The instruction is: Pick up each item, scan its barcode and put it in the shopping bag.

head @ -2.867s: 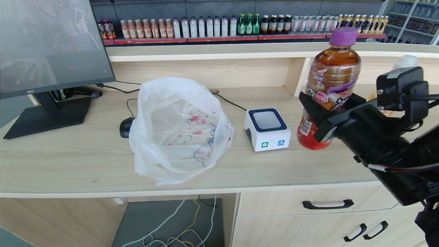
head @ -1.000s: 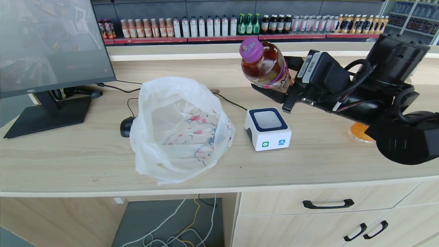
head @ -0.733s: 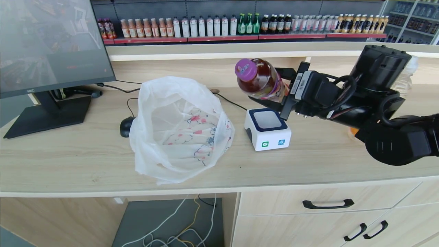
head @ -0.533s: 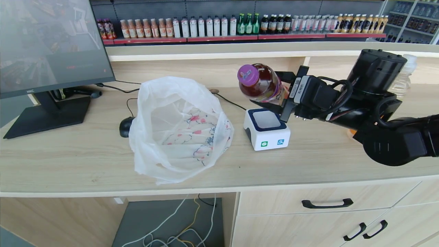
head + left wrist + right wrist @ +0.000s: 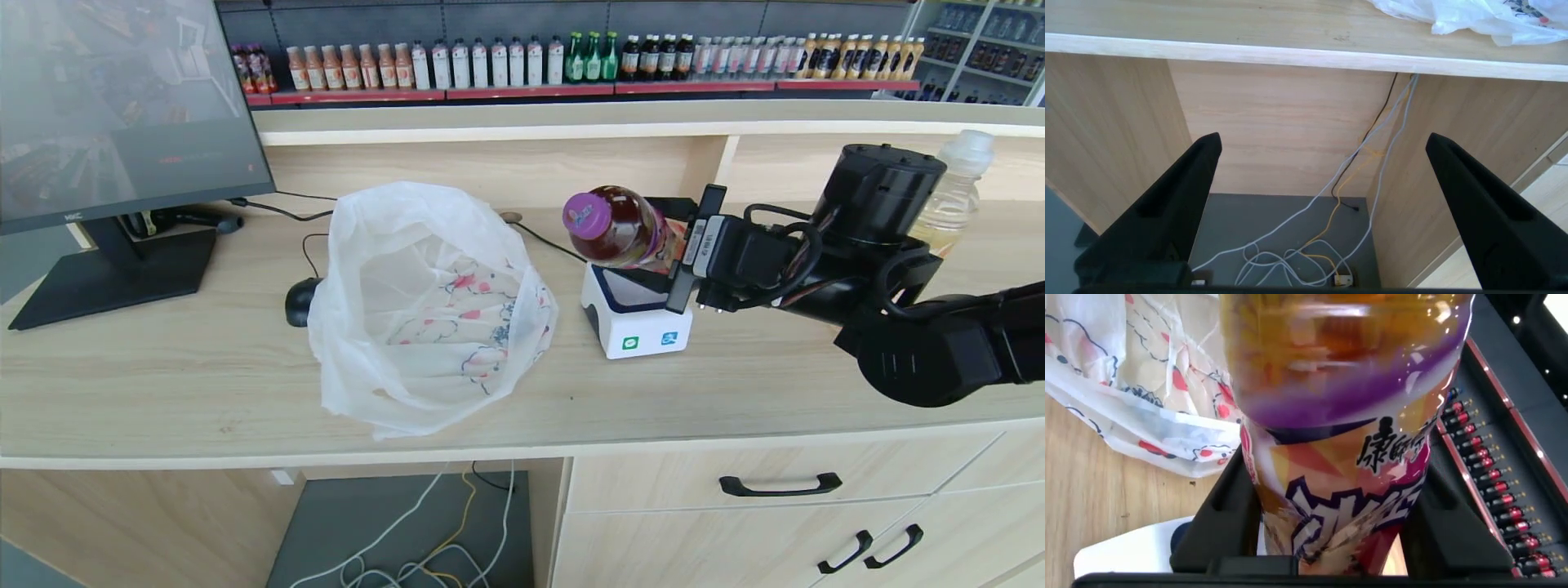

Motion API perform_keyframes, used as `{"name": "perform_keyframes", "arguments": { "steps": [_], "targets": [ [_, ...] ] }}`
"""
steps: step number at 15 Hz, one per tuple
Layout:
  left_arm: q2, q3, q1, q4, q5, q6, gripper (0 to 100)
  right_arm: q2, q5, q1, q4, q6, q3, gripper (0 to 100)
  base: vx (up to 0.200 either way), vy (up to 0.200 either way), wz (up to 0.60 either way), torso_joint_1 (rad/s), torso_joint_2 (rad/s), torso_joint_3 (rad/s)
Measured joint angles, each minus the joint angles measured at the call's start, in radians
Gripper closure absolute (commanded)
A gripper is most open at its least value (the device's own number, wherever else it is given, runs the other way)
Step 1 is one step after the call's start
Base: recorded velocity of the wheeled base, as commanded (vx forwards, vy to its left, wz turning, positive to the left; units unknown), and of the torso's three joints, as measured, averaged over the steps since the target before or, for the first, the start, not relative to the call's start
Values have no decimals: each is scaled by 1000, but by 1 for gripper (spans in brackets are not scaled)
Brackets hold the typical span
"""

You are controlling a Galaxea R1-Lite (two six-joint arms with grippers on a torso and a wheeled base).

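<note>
Head view sets the scene: the right claw (image 5: 663, 245) is clenched round the tea bottle (image 5: 620, 233), which is tipped on its side, purple cap pointing left towards the shopping bag (image 5: 424, 310), body hanging just above the scanner (image 5: 637, 327) on the worktop (image 5: 204, 367). Right wrist view goes in close, with the label gripped between both fingers and the bag beyond. Left wrist view tells the other story: the left claw (image 5: 1323, 140) spread wide, holding nothing, well above and in front of the worktop's near edge, cables (image 5: 1315, 245) below

bottle (image 5: 622, 227) above scanner (image 5: 635, 320), bag (image 5: 429, 306) left
</note>
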Motion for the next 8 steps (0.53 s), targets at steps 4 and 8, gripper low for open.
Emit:
{"name": "perform_keyframes", "arguments": {
  "steps": [4, 8],
  "targets": [
    [0, 0, 0, 0, 0, 0, 0, 11, 1, -7, -1, 0, -2, 100, 0, 0, 0, 0, 0, 0],
    [0, 0, 0, 0, 0, 0, 0, 23, 5, -16, -2, 0, -2, 100, 0, 0, 0, 0, 0, 0]
  ]
}}
